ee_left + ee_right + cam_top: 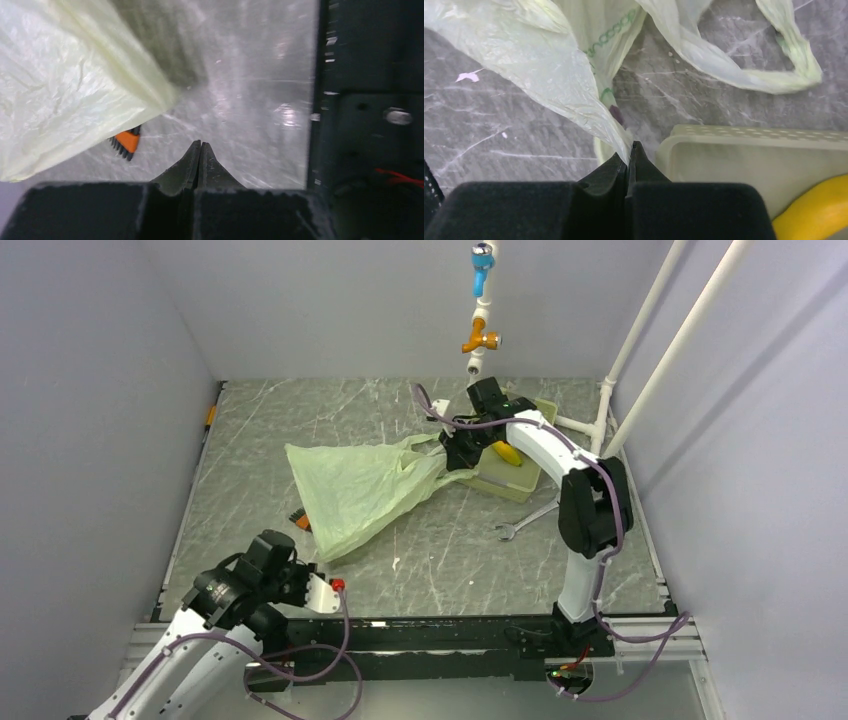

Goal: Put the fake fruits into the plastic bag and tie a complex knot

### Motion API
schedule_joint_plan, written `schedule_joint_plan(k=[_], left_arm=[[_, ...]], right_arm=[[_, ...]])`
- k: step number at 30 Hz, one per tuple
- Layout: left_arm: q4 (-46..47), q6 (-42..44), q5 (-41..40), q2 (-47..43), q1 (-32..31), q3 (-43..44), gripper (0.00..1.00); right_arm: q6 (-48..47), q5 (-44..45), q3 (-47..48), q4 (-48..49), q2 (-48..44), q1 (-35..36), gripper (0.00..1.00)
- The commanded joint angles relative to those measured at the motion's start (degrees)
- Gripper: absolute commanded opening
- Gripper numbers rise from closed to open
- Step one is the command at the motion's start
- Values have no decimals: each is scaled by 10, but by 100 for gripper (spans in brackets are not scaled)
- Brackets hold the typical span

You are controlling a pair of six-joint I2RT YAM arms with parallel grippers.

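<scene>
Marble table (430, 550): tray (505, 488) holds yellow fruit (507, 453); right pincer (630, 148) pinches plastic bag (350, 490); left pincer (200, 146) closed, empty.

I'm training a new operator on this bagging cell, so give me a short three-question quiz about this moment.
1. Where does the yellow fruit lie?
2. What do the right fingers pinch? A wrench; B plastic bag; C nothing.
3. True or false: the left fingers are shut and hold nothing.
Key: 1 in the tray; 2 B; 3 true.
</scene>
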Motion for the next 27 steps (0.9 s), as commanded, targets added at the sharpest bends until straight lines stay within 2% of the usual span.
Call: schedule_joint_plan(k=[1, 2, 3, 4, 5, 8, 11, 13, 15, 19, 24, 27], left_arm=[[-116, -24, 153, 57, 3, 126, 22], [-111, -61, 185, 80, 3, 162, 54], [-100, -93, 213, 99, 4, 202, 75], [-80, -138, 235, 119, 5, 238, 84], [-53, -183, 249, 141, 8, 272, 89], [29, -325, 284, 220, 65, 358, 95], [70, -418, 401, 327, 210, 427, 95], [89, -444, 440, 417, 265, 467, 97], [59, -390, 423, 505, 255, 532, 99], [79, -328, 336, 634, 177, 610, 99], [56, -340, 276, 844, 105, 739, 99], [30, -347, 265, 904, 85, 763, 99]], right_arm=[[-54, -48, -34, -15, -78, 15, 0], [-62, -58, -46, -13, -90, 22, 0], [-72, -63, -69, -8, -105, 31, 0], [-85, -64, -88, -2, -120, 41, 0], [-102, -65, -105, 1, -135, 51, 0], [-154, -66, -171, 17, -191, 73, 0], [-200, -56, -252, 40, -261, 78, 0], [-223, -50, -305, 54, -309, 83, 0], [-240, -33, -361, 86, -356, 96, 0], [-246, 5, -437, 154, -408, 129, 0], [-228, 36, -450, 171, -382, 142, 0], [-212, 49, -452, 177, -377, 142, 0]])
